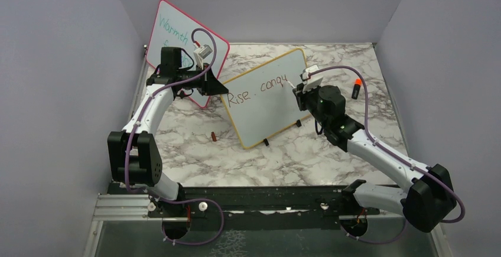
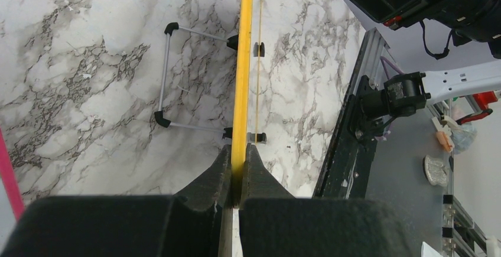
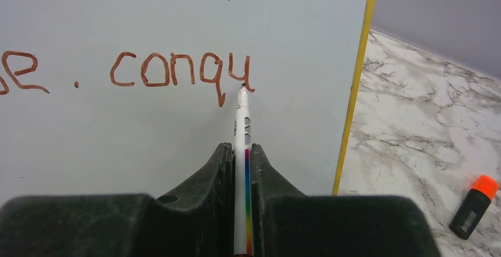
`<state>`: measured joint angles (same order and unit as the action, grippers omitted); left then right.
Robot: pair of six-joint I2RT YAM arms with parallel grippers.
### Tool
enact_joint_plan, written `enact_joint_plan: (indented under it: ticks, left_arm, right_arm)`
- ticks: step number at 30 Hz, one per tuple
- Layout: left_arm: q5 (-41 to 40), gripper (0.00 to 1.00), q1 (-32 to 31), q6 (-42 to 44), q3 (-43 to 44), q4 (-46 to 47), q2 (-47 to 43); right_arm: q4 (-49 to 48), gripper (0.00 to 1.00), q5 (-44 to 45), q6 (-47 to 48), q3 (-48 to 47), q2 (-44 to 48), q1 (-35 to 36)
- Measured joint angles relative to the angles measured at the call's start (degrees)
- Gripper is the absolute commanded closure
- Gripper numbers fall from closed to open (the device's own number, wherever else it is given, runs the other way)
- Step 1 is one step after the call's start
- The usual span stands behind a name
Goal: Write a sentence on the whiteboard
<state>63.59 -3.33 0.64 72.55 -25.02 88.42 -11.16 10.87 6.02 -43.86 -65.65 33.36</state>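
Yellow-framed whiteboard (image 1: 266, 118) upright in middle of marble table (image 1: 195, 162), set at an angle with right end farther back, small black feet on near side. Left gripper (image 2: 238, 158) pinched tight on whiteboard's left edge, frame squeezed between both fingers. Right gripper (image 3: 241, 150) closed narrow around white pen (image 3: 241, 121) with rainbow stripe, tip on board face at bottom of last letter. Sentence (image 1: 260, 88) so far: "Rise . conqu", brownish-red, one line across upper part of board. On far side of board, seen from left wrist: thin wire stand (image 2: 165, 74) with black ends, resting on table. Far left: pink-framed board (image 1: 171, 32) with teal writing, partly hidden by left arm. Right of whiteboard and apart from it: black marker with orange cap (image 3: 472, 207) on table. Near left of whiteboard: small reddish-brown piece (image 1: 213, 136) on table, too small to identify.
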Motion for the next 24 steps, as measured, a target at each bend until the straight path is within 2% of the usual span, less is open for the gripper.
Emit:
enact_joint_plan:
  ticks: [24]
  left_arm:
    - [0.0, 1.00, 0.0, 0.0, 0.1, 0.0, 0.0]
  right_arm:
    - [-4.0, 1.00, 0.3, 0.0, 0.0, -3.3, -1.9]
